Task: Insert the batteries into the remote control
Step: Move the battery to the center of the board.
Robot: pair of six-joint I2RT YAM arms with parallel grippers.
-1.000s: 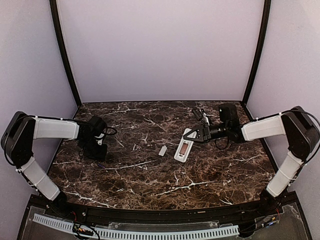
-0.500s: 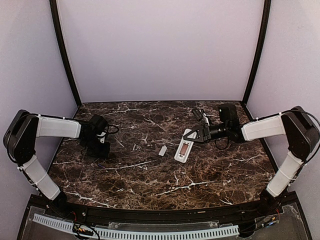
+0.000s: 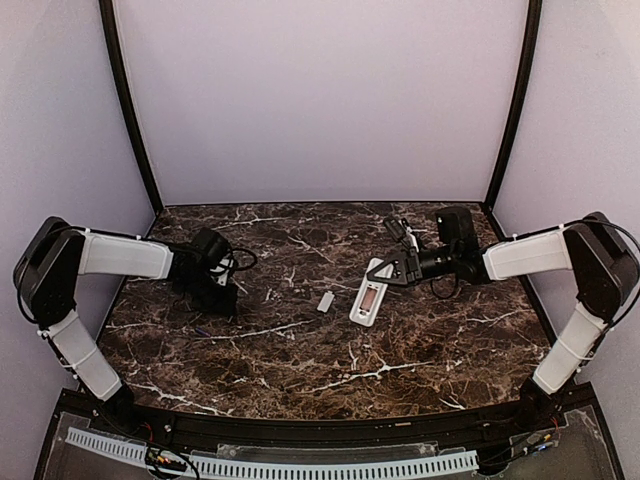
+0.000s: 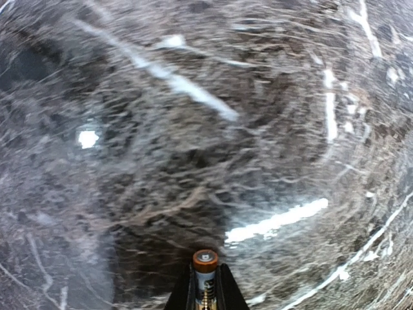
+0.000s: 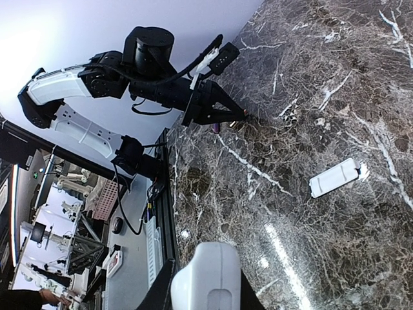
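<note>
where: the remote [image 3: 367, 300] is held up off the table [image 3: 300, 360], right of the middle.
right gripper [image 3: 386, 274]: closed tight on the remote's far end.
left gripper [image 4: 205, 279]: on the left side, pinching a battery [image 4: 205, 263].
feel: the remote looks light, hard and smooth, so it is best held by its long edges. The battery is small and round and may slip.
writing: none can be read.

Loads of open marble table [image 3: 300, 375] along the near side, plus a wide lane between the left gripper [image 3: 226, 302], battery [image 4: 206, 266] poking out past its tips, and the little white cover piece [image 3: 325, 301]. That piece lies just beside the remote control [image 3: 369, 298], not touching, so the gap there is tight. The right gripper [image 3: 381, 272] and its arm block the remote's far end. Walls close off the back and sides. There might be a small purplish thing near the left gripper, but it's too blurry to tell.
</note>
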